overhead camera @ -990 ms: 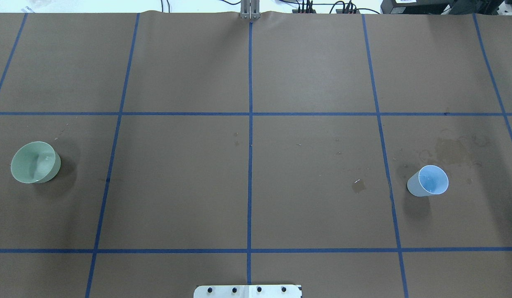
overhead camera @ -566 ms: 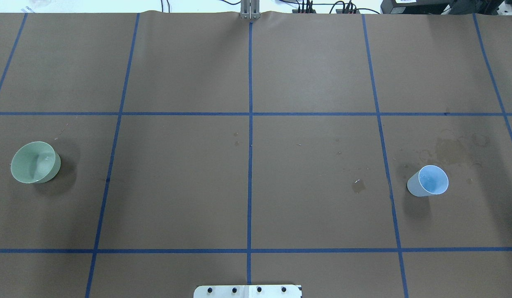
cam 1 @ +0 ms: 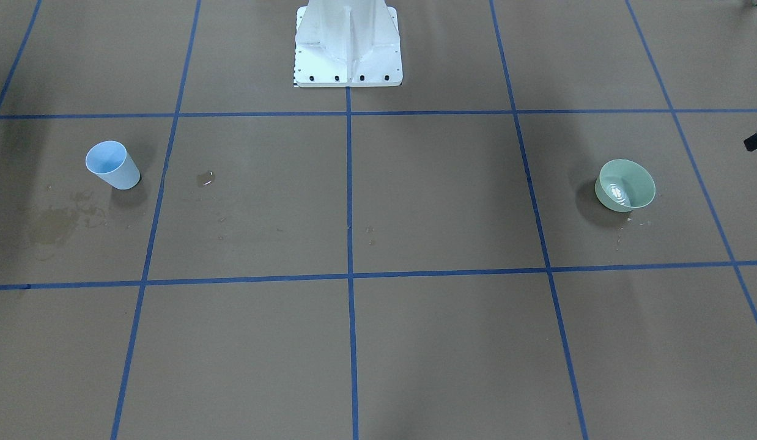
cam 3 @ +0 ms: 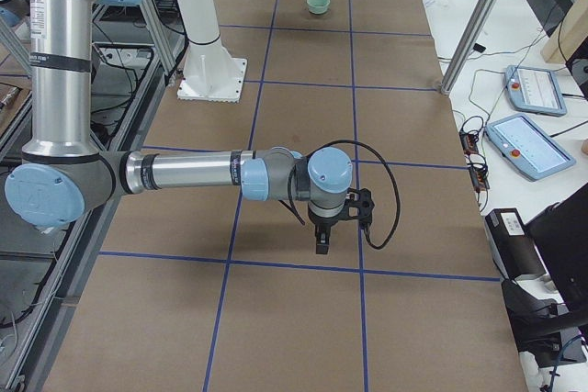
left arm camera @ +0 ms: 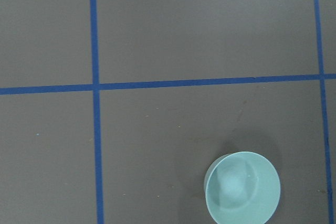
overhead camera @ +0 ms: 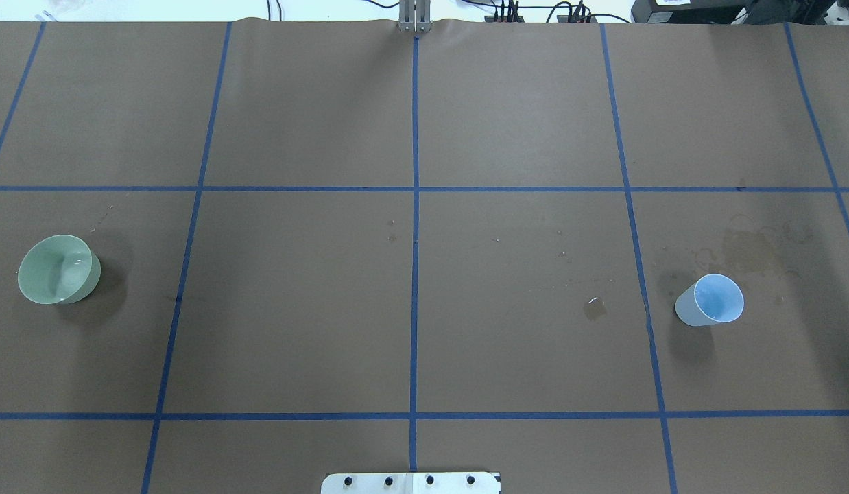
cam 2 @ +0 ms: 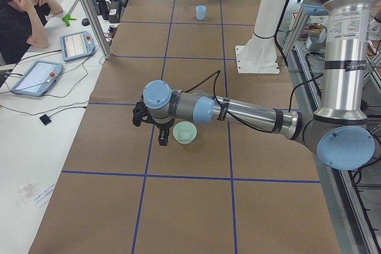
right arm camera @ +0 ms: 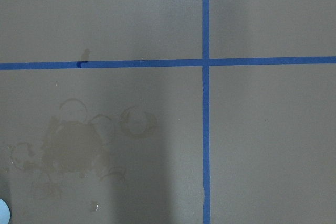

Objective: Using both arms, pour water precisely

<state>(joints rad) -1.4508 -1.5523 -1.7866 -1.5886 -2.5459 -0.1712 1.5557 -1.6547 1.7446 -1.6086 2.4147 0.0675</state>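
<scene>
A pale green bowl (overhead camera: 57, 269) stands at the table's left; white glints of water (cam 1: 617, 192) show inside the bowl (cam 1: 625, 185). A light blue cup (overhead camera: 712, 300) stands upright at the right, also visible as the cup (cam 1: 112, 165). My left gripper (cam 2: 150, 128) hangs above the table beside the bowl (cam 2: 185, 132); its wrist view looks down on the bowl (left arm camera: 242, 188). My right gripper (cam 3: 342, 225) hovers over the table's right end, and the cup's rim (right arm camera: 2, 211) peeks into its wrist view. Whether either gripper is open, I cannot tell.
The white pedestal (cam 1: 348, 46) is bolted at the near middle edge. Dried water rings (overhead camera: 747, 247) and a small puddle (overhead camera: 594, 307) mark the brown paper near the cup. A person (cam 2: 21, 10) sits at a side desk with pendants (cam 2: 36, 75).
The bowl and cup stay where they were. My left gripper has moved sideways and turned a little.
</scene>
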